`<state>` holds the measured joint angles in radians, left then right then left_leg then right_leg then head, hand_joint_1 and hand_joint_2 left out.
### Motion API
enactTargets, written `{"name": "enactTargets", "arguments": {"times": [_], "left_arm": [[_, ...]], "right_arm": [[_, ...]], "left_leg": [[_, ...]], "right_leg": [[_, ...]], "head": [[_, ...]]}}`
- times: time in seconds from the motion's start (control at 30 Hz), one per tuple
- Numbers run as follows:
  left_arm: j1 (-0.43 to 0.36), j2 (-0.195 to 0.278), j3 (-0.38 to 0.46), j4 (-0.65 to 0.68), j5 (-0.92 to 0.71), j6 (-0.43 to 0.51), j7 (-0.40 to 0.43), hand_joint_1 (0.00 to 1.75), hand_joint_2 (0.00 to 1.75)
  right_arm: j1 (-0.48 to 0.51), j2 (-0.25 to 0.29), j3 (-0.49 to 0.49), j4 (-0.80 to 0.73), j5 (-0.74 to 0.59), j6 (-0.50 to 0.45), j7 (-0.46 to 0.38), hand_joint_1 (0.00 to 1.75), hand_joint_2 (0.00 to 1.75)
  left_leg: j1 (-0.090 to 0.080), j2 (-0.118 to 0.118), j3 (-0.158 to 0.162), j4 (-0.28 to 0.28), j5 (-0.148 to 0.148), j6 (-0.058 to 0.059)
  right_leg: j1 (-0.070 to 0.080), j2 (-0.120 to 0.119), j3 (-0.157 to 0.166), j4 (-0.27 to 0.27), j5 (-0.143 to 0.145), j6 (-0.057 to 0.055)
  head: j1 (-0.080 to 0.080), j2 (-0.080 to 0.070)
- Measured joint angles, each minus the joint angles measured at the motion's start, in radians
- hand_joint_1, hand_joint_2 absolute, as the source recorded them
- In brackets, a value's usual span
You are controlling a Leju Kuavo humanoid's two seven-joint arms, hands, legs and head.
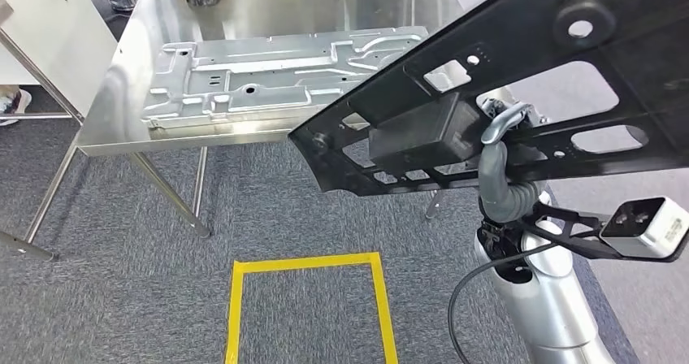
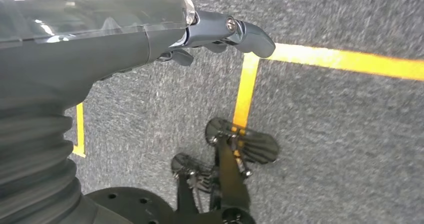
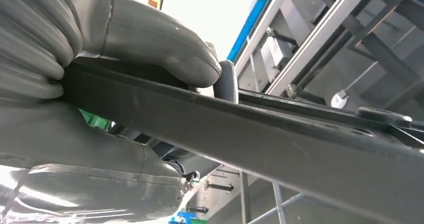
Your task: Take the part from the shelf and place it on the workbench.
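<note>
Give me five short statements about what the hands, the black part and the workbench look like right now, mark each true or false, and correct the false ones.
1. The right hand grips the black part. True.
2. The black part rests flat on the workbench. False: it is held in the air, tilted, in front of the bench.
3. A silver stamped metal panel lies on the workbench. True.
4. The left hand holds a second part. False: it holds nothing, hanging above the carpet.
5. The tape on the carpet is red. False: it is yellow.
</note>
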<state>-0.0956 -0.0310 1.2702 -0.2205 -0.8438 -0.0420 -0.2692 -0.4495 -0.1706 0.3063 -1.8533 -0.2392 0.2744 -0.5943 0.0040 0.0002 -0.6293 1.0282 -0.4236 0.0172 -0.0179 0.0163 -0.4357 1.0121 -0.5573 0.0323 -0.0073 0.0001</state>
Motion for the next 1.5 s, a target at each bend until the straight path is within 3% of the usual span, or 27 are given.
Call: {"name": "enactTargets", "arguments": {"times": [0.03,0.1,0.17,0.23,0.27,0.3,0.4,0.43,0.47,0.53,0.6,0.63,0.7,0.77,0.8,0.83,0.9,0.93,0.97,1.07,1.13,1.2,1.27,1.3,1.4,1.43,1.5], "left_arm": [[-0.001,0.000,0.000,0.000,0.000,0.000,0.000,0.00,1.75],[-0.002,0.000,0.000,0.000,0.000,0.000,-0.001,0.00,1.75],[-0.001,0.000,0.000,0.000,0.000,0.000,-0.001,0.00,1.75],[0.001,0.000,0.000,0.000,0.000,0.000,-0.001,0.00,1.75],[0.002,0.000,0.000,0.000,0.000,0.000,-0.001,0.00,1.75],[0.003,0.000,0.000,0.000,0.001,0.000,-0.001,0.00,1.75],[0.004,-0.004,0.000,0.001,0.003,0.000,0.000,0.00,1.75],[0.004,-0.004,0.000,0.001,0.003,0.000,0.001,0.00,1.75],[0.001,-0.003,0.000,0.001,0.003,0.000,0.001,0.00,1.75],[-0.006,-0.001,0.000,0.001,0.003,0.000,0.000,0.00,1.75],[-0.010,-0.001,0.000,0.001,0.003,-0.001,-0.001,0.00,1.75],[-0.010,0.000,0.000,0.001,0.003,-0.001,-0.001,0.00,1.75],[-0.007,0.000,0.000,0.001,0.003,0.002,0.000,0.00,1.75],[-0.004,0.000,0.000,0.001,0.005,0.003,0.002,0.00,1.75],[-0.003,-0.001,0.000,0.001,0.006,0.003,0.003,0.00,1.75],[-0.001,-0.001,0.000,0.001,0.006,0.003,0.003,0.00,1.75],[0.004,0.000,0.000,0.001,0.006,0.004,0.003,0.00,1.75],[0.006,0.000,0.000,0.001,0.006,0.004,0.003,0.00,1.75],[0.007,0.001,0.001,0.001,0.006,0.005,0.003,0.00,1.75],[0.002,0.000,0.001,0.001,0.006,0.004,0.001,0.00,1.75],[-0.001,0.000,0.001,0.001,0.006,0.004,0.000,0.00,1.75],[-0.001,0.000,0.001,0.001,0.006,0.004,-0.001,0.00,1.75],[0.000,0.000,0.001,0.001,0.006,0.004,-0.004,0.00,1.75],[0.000,0.000,0.001,0.001,0.006,0.005,-0.006,0.00,1.75],[0.001,-0.005,0.001,0.001,0.006,0.005,-0.008,0.00,1.75],[0.001,-0.007,0.001,0.001,0.007,0.006,-0.008,0.00,1.75],[0.002,-0.008,0.002,0.002,0.011,0.011,-0.006,0.00,1.75]], "right_arm": [[-0.001,0.000,0.000,0.000,0.000,-0.001,0.000,1.75,1.75],[-0.003,0.000,-0.001,0.002,0.001,-0.003,0.000,1.75,1.75],[-0.001,0.001,-0.001,0.004,0.001,-0.005,0.000,1.75,1.75],[0.001,0.001,-0.001,0.008,0.002,-0.007,0.001,1.75,1.75],[0.001,0.001,-0.001,0.008,0.004,-0.009,0.001,1.75,1.75],[0.001,0.001,-0.001,0.009,0.010,-0.014,0.001,1.75,1.75],[0.012,0.000,-0.006,0.012,0.028,-0.034,0.006,1.75,1.75],[0.015,0.000,-0.008,0.013,0.031,-0.040,0.008,1.75,1.75],[0.015,0.000,-0.011,0.013,0.032,-0.044,0.009,1.75,1.75],[0.010,-0.001,-0.016,0.009,0.033,-0.047,0.010,1.75,1.75],[0.009,-0.001,-0.019,0.006,0.031,-0.047,0.008,1.75,1.75],[0.011,-0.001,-0.019,0.006,0.031,-0.047,0.008,1.75,1.75],[0.013,-0.001,-0.019,0.008,0.030,-0.046,0.008,1.75,1.75],[0.014,-0.001,-0.019,0.011,0.026,-0.045,0.007,1.75,1.75],[0.014,-0.001,-0.019,0.013,0.024,-0.044,0.006,1.75,1.75],[0.014,-0.001,-0.019,0.015,0.021,-0.043,0.006,1.75,1.75],[0.014,-0.001,-0.019,0.019,0.016,-0.043,0.005,1.75,1.75],[0.014,-0.001,-0.018,0.021,0.015,-0.043,0.005,1.75,1.75],[0.013,-0.001,-0.019,0.022,0.015,-0.043,0.004,1.75,1.75],[0.010,-0.002,-0.023,0.022,0.014,-0.046,0.002,1.75,1.75],[0.009,-0.002,-0.026,0.020,0.014,-0.051,0.000,1.75,1.75],[0.012,-0.004,-0.029,0.018,0.015,-0.056,-0.001,1.75,1.75],[0.018,-0.006,-0.032,0.017,0.021,-0.067,-0.003,1.75,1.75],[0.021,-0.007,-0.034,0.014,0.028,-0.076,-0.005,1.75,1.75],[0.032,-0.011,-0.044,0.000,0.054,-0.109,-0.015,1.75,1.75],[0.037,-0.011,-0.047,-0.007,0.065,-0.123,-0.017,1.75,1.75],[0.042,-0.015,-0.058,-0.020,0.104,-0.165,-0.010,1.75,1.75]], "left_leg": [[0.002,-0.001,0.015,-0.009,-0.008,0.007],[0.005,-0.002,0.049,-0.025,-0.025,0.016],[0.005,-0.004,0.083,-0.032,-0.050,0.020],[0.005,-0.008,0.123,-0.033,-0.080,0.020],[0.005,-0.009,0.146,-0.033,-0.097,0.018],[0.005,-0.010,0.169,-0.034,-0.115,0.016],[0.002,-0.012,0.226,-0.037,-0.167,0.004],[0.000,-0.012,0.240,-0.042,-0.178,-0.002],[-0.001,-0.011,0.245,-0.041,-0.176,-0.009],[-0.002,-0.009,0.226,0.012,-0.138,-0.020],[-0.001,-0.008,0.154,0.133,-0.100,-0.029],[0.001,-0.007,0.110,0.192,-0.111,-0.032],[0.002,-0.007,0.030,0.258,-0.192,-0.038],[0.002,-0.007,-0.018,0.242,-0.257,-0.036],[0.002,-0.007,-0.028,0.206,-0.245,-0.033],[0.001,-0.007,-0.030,0.152,-0.190,-0.028],[-0.003,-0.008,-0.037,0.039,-0.035,-0.016],[-0.006,-0.009,-0.039,0.004,0.022,-0.010],[-0.008,-0.009,-0.040,-0.012,0.047,-0.006],[-0.005,-0.009,-0.014,-0.020,0.043,0.010],[-0.003,-0.008,0.003,-0.024,0.032,0.018],[-0.005,-0.008,0.017,-0.023,0.018,0.023],[-0.007,-0.009,0.034,-0.023,0.003,0.024],[-0.009,-0.010,0.044,-0.023,-0.006,0.024],[-0.014,-0.012,0.073,-0.023,-0.028,0.021],[-0.014,-0.013,0.076,-0.024,-0.034,0.017],[-0.016,-0.014,0.080,-0.020,-0.039,0.006]], "right_leg": [[-0.001,-0.002,-0.024,0.046,0.015,0.004],[-0.002,-0.007,-0.111,0.167,0.022,0.010],[-0.002,-0.008,-0.209,0.259,-0.027,0.012],[-0.002,-0.009,-0.272,0.267,-0.081,0.010],[-0.001,-0.010,-0.286,0.235,-0.079,0.009],[0.001,-0.012,-0.291,0.184,-0.042,0.005],[0.013,-0.017,-0.290,0.044,0.173,-0.015],[0.015,-0.015,-0.288,0.031,0.207,-0.023],[0.016,-0.012,-0.282,0.031,0.201,-0.028],[0.012,-0.007,-0.259,0.019,0.186,-0.041],[0.008,-0.006,-0.222,-0.001,0.169,-0.050],[0.007,-0.006,-0.202,-0.009,0.158,-0.053],[0.007,-0.003,-0.165,-0.018,0.134,-0.055],[0.008,0.001,-0.128,-0.019,0.105,-0.055],[0.009,0.002,-0.108,-0.019,0.090,-0.054],[0.010,0.002,-0.090,-0.020,0.076,-0.052],[0.014,0.006,-0.064,-0.018,0.050,-0.045],[0.015,0.009,-0.057,-0.018,0.038,-0.040],[0.017,0.012,-0.051,-0.013,0.033,-0.034],[0.015,0.009,-0.057,0.031,0.031,-0.019],[0.013,-0.001,-0.114,0.133,0.008,-0.011],[0.012,-0.005,-0.197,0.250,-0.050,-0.004],[0.012,-0.006,-0.242,0.272,-0.072,-0.004],[0.013,-0.006,-0.241,0.234,-0.046,-0.007],[0.025,-0.008,-0.198,0.045,0.099,-0.031],[0.029,-0.009,-0.189,0.011,0.126,-0.039],[0.031,-0.009,-0.184,-0.006,0.133,-0.047]], "head": [[0.001,0.000],[0.005,0.000],[0.006,0.000],[0.007,0.000],[0.008,0.000],[0.008,0.000],[0.009,0.000],[0.010,0.000],[0.010,0.000],[0.010,0.000],[0.007,0.000],[0.005,0.000],[0.003,0.000],[0.003,0.000],[0.003,0.000],[0.003,0.000],[0.003,0.000],[0.003,0.000],[0.004,0.000],[0.009,0.000],[0.012,0.000],[0.013,0.000],[0.014,0.000],[0.014,0.000],[0.014,0.000],[0.014,0.000],[0.015,0.000]]}}
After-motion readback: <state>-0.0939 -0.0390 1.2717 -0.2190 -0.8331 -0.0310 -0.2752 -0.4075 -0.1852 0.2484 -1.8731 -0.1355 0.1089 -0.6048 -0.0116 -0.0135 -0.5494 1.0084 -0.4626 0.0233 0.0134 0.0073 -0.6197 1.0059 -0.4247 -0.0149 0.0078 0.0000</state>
